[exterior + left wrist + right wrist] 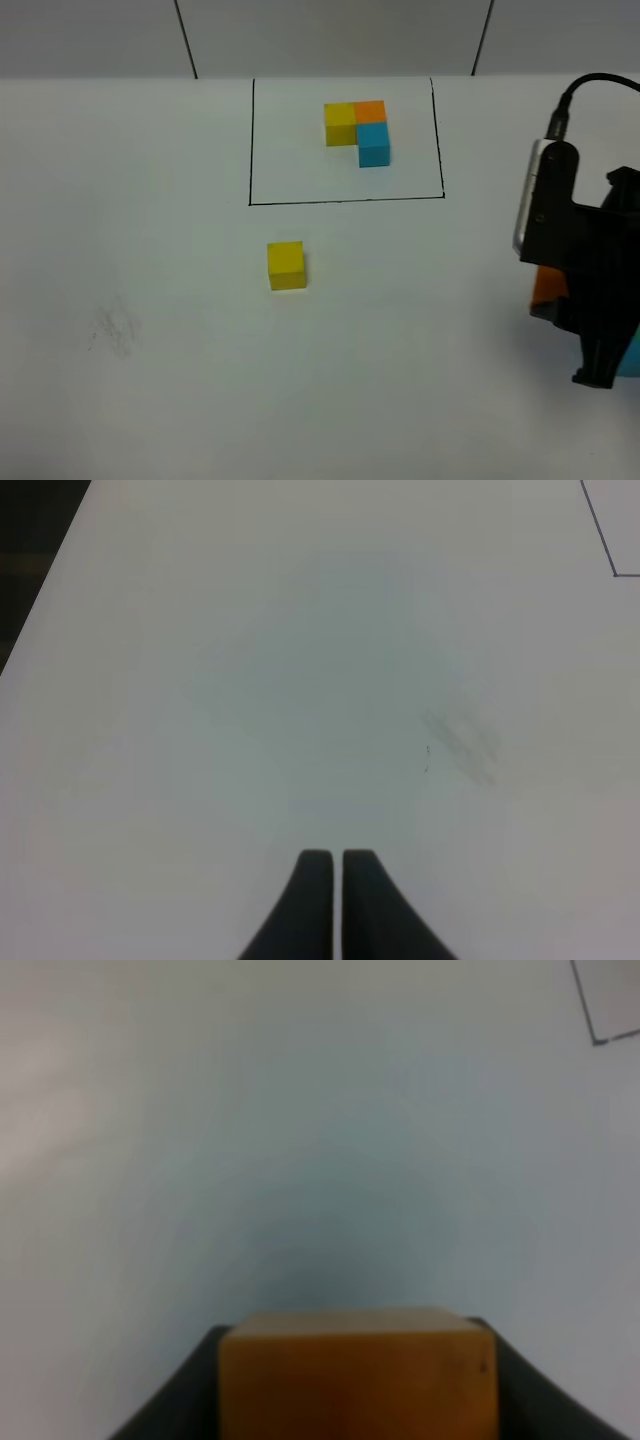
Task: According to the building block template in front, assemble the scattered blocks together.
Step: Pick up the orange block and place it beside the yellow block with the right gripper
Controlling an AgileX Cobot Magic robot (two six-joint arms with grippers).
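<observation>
cube (350, 1360), matte orange, seemingly square-edged, clamped in right gripper (355, 1400); left gripper (338, 900) pinched closed.

On your white worktop (180, 400), the building block template (365, 120) sits inside a thin black rectangle (345, 201) at the far middle. Its yellow and orange cubes are side by side, with light blue on the near side of the orange. A loose yellow cube (286, 265) stands alone just outside the rectangle's near left corner. At the right edge you see the black right arm (585, 270). Part of an orange cube (548, 285) shows at its left flank and part of a light blue cube (630, 355) at its lower right. You can see the arm's grip on the orange cube from here.
</observation>
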